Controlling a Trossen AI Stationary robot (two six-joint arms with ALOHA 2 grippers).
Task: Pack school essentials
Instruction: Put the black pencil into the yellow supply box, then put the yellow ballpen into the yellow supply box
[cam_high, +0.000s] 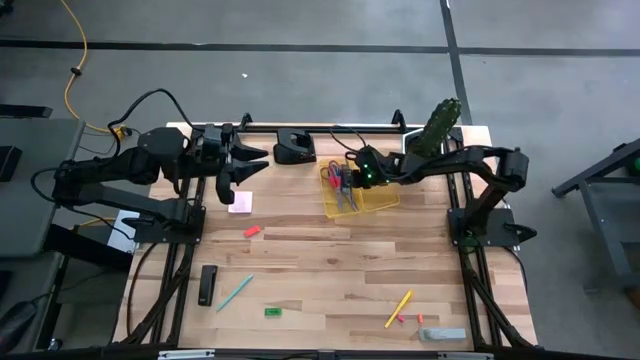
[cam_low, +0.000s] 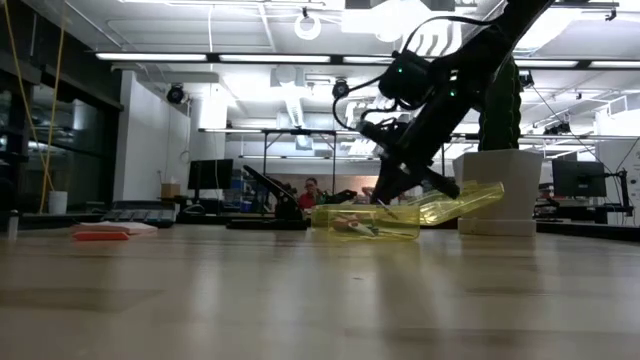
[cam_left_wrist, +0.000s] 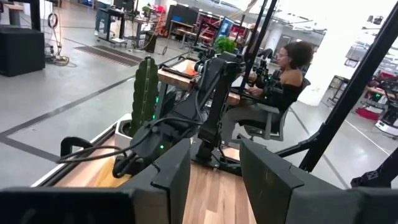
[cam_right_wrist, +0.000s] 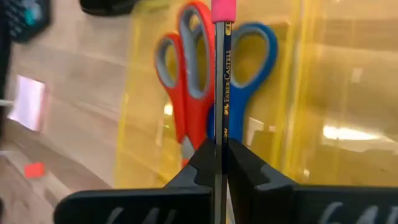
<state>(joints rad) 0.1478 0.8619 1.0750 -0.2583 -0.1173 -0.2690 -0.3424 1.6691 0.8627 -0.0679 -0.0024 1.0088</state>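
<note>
While the right claw (cam_right_wrist: 221, 155) hangs over the yellow see-through case (cam_high: 365, 195) at the back middle of the desk (cam_high: 330, 270), its two fingers are pressed tight on a dark pencil (cam_right_wrist: 221, 99) with a pink eraser tip, which stands up between them above the case. Inside the case lie the red-handled scissors (cam_right_wrist: 186, 81) and the blue-handled scissors (cam_right_wrist: 252, 46), side by side and touching, handles pointing the same way. In the low view the case sits on the wood with its lid tilted up toward a white pot holding a cactus (cam_low: 500, 100).

The left claw (cam_high: 245, 165) waits raised at the back left of the desk, its fingers (cam_left_wrist: 174, 180) parted with nothing between them. Just in front of it lies the pale pink pad (cam_high: 240, 203), flat on the wood, and a little nearer the front a small red piece (cam_high: 252, 231).

Along the front of the desk, well apart from the case, lie a black bar (cam_high: 207, 284), a teal pencil (cam_high: 236, 291) just beside it, a tiny green eraser (cam_high: 272, 312), a yellow pencil (cam_high: 398, 308), some pink bits (cam_high: 403, 319) and a grey flat object (cam_high: 442, 334) near the front right corner.

A person (cam_left_wrist: 283, 81) sits on a chair in the room beyond the desk.
</note>
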